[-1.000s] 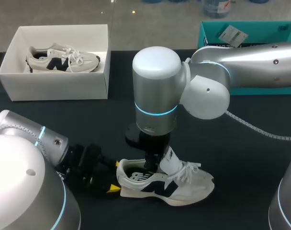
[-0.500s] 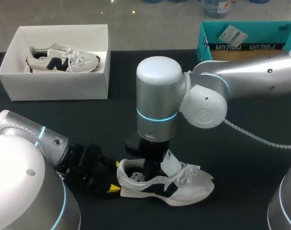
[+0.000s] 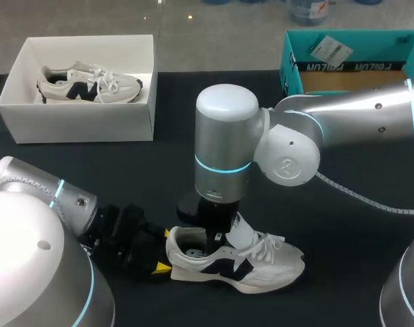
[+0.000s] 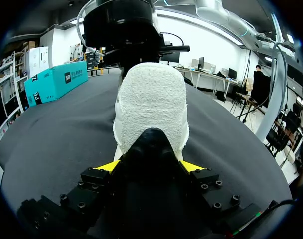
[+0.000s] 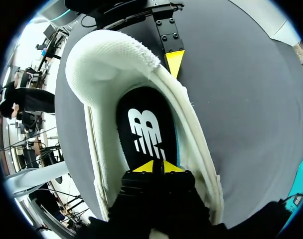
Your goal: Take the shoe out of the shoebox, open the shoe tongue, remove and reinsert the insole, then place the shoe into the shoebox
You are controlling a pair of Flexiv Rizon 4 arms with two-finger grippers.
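Note:
A white shoe (image 3: pixel 265 267) with navy trim lies on its sole on the black table, toe to the right. My left gripper (image 3: pixel 164 265) holds its heel; in the left wrist view the terry heel (image 4: pixel 151 99) sits clamped in the left gripper (image 4: pixel 152 167). My right gripper (image 3: pixel 214 238) points straight down into the shoe's mouth, just behind the raised tongue (image 3: pixel 242 230). Its wrist view shows the right gripper (image 5: pixel 159 167) with tips closed together, pinching the black insole (image 5: pixel 144 127) that lies inside the shoe (image 5: pixel 106 64).
A white shoebox (image 3: pixel 84 126) at the back left holds a second matching shoe (image 3: pixel 88 83). A teal box (image 3: pixel 343 67) stands at the back right. My right arm's big joint (image 3: pixel 224 143) hangs over the table's middle, and a cable (image 3: pixel 357 194) trails to the right.
My right gripper has sunk deeper into the shoe's mouth and its fingers have closed. The right arm shifted slightly right. Left gripper and shoe stayed put.

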